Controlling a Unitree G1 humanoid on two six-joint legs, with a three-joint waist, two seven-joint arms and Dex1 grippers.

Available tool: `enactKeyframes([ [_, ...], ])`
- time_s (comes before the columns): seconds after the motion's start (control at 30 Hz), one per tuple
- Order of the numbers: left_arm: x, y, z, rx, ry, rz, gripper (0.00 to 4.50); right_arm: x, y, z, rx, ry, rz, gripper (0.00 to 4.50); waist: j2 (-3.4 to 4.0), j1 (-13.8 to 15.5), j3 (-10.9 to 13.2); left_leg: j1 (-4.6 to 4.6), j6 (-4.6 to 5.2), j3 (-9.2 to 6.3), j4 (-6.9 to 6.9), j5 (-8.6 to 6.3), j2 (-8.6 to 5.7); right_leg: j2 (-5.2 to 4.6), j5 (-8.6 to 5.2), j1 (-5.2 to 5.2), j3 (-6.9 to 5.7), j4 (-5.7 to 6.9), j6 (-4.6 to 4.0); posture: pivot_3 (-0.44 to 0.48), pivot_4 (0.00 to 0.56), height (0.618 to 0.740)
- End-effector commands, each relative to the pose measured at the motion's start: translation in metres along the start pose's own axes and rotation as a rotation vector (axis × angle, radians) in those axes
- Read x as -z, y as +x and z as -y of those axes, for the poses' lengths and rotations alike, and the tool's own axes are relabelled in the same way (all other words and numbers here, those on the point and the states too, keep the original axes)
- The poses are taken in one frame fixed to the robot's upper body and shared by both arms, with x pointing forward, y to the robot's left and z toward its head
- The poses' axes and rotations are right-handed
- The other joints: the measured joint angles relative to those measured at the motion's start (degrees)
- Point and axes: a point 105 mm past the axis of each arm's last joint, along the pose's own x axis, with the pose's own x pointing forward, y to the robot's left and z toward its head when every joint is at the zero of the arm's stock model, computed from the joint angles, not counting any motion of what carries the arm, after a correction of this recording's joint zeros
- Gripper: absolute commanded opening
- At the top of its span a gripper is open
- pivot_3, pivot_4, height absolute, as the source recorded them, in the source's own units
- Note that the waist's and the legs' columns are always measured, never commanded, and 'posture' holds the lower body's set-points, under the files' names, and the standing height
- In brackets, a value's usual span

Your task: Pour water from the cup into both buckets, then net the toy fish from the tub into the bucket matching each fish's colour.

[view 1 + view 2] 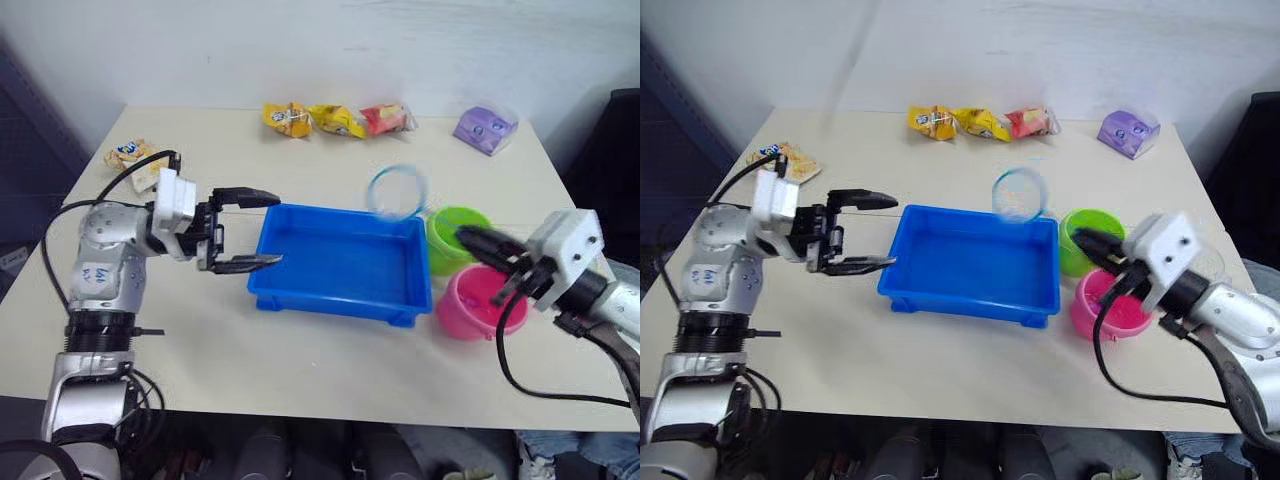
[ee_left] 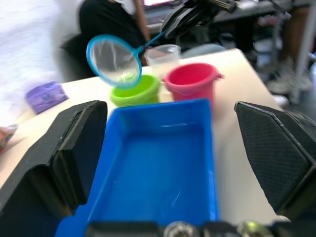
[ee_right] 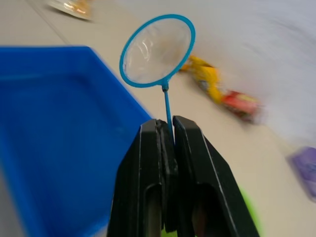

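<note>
1. Our right claw point(image 3: 165, 131) is clamped on the thin handle of the net point(image 3: 157, 50). The hoop hangs in the air over the far right corner of the blue tub point(image 1: 340, 262), just beside the lime-green bucket point(image 1: 457, 236).
2. Our left claw point(image 1: 248, 229) hovers at the tub's left end with its fingers spread wide and nothing between them.
3. The pink bucket point(image 1: 478, 302) stands touching or almost touching the tub's right end, with the green bucket just behind it. The clear cup point(image 2: 163, 53) stands behind both buckets, on the side away from the tub.
4. We cannot make out any toy fish in the tub, nor tell whether any sits in the net.
5. Risks as we judge them: the handle is thin and held only at its end, so it could twist in the grip and tip a catch out short of a bucket. The buckets stand so close together that a fish could drop into the wrong colour. A low sweep could knock the green bucket against the tub's rim.
</note>
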Motion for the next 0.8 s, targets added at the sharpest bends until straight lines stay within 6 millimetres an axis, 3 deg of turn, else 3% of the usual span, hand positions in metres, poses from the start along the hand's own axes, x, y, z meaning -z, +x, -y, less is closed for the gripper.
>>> enactKeyframes([
  [0.03, -0.007, -0.005, 0.03, 0.086, -0.042, -0.017, 4.44, 0.022, 0.005, -0.052, -0.303, -0.022, -0.106, 0.0, 0.0, 0.0, 0.0, -0.01, 0.04, 0.0, -0.01, -0.03, 0.0, -0.01, 0.0, 0.0, 0.01, -0.05, 0.0, 0.0, 0.15, 0.74],
  [0.2, 0.021, -0.025, 0.072, 0.122, -0.164, -0.159, 4.44, 0.055, 0.017, -0.09, -0.466, 0.11, -0.197, 0.0, 0.0, -0.2, 0.0, 0.09, 0.44, 0.01, 0.09, -0.26, -0.01, -0.08, -0.01, 0.09, 0.05, -0.22, -0.02, 0.0, 0.15, 0.74],
  [0.4, 0.018, -0.026, 0.103, 0.162, -0.269, -0.186, 4.44, 0.088, 0.051, -0.118, -0.483, 0.208, -0.202, 0.0, -0.06, -0.5, 0.0, 0.08, 0.36, -0.05, 0.02, -0.25, 0.01, -0.11, -0.09, 0.0, -0.02, -0.17, -0.17, 0.0, 0.15, 0.74],
  [0.6, 0.029, -0.031, 0.102, 0.108, -0.306, -0.213, 4.44, 0.101, 0.074, -0.119, -0.467, 0.213, -0.164, 0.0, -0.04, -0.7, 0.0, 0.09, 0.34, -0.04, 0.02, -0.25, 0.0, -0.11, -0.09, 0.0, -0.04, -0.14, -0.17, 0.0, 0.15, 0.74],
  [0.73, 0.032, -0.031, 0.095, 0.094, -0.307, -0.223, 4.44, 0.1, 0.076, -0.111, -0.456, 0.25, -0.128, 0.0, -0.04, -1.1, 0.0, 0.09, 0.32, -0.05, 0.01, -0.26, 0.0, -0.11, -0.1, -0.02, -0.06, -0.12, -0.18, 0.0, 0.15, 0.74],
  [0.77, 0.033, -0.031, 0.093, 0.09, -0.308, -0.226, 4.5, 0.098, 0.074, -0.109, -0.459, 0.246, -0.119, 0.84, -0.03, -1.2, 0.0, 0.09, 0.32, -0.05, 0.01, -0.26, 0.0, -0.11, -0.1, -0.03, -0.07, -0.1, -0.19, 0.0, 0.15, 0.74],
  [0.8, 0.033, -0.032, 0.092, 0.085, -0.31, -0.228, 4.5, 0.096, 0.073, -0.106, -0.452, 0.243, -0.115, 1.15, -0.03, -1.2, 0.0, 0.09, 0.32, -0.04, 0.01, -0.26, 0.0, -0.11, -0.1, -0.03, -0.07, -0.09, -0.19, 0.0, 0.15, 0.74],
])
